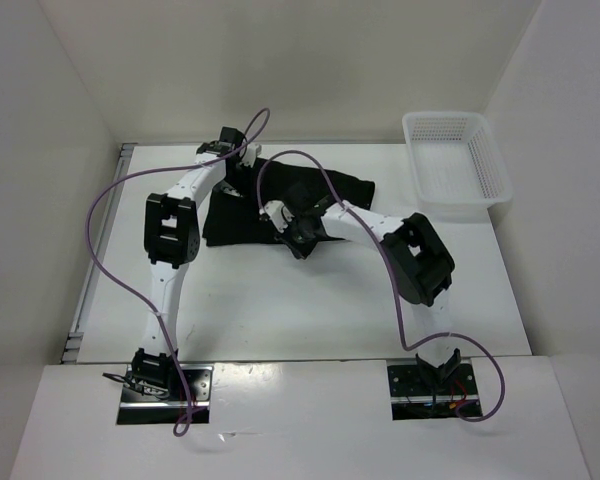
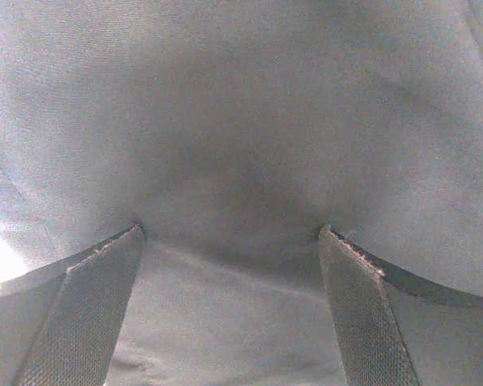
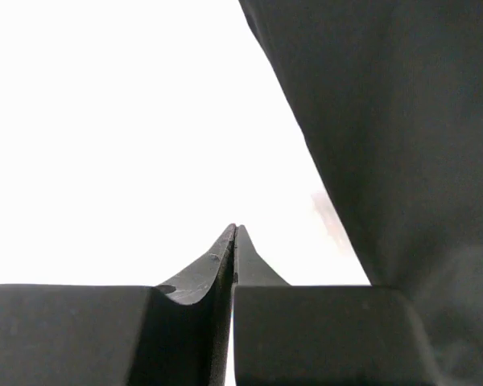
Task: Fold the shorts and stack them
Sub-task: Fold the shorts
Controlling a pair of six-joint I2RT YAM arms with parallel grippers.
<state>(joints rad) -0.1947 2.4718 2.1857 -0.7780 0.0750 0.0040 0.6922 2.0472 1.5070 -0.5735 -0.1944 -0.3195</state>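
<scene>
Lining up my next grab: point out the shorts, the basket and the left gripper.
shorts [image 1: 235, 225]: top view, bare lower-left fabric.
basket [image 1: 465, 203]: top view, near wall.
left gripper [image 2: 229, 231]: left wrist view, midway between its fingertips, open.

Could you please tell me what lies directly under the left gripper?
The black shorts: their fabric fills the view beneath the open left gripper. The table under them is hidden there.
</scene>
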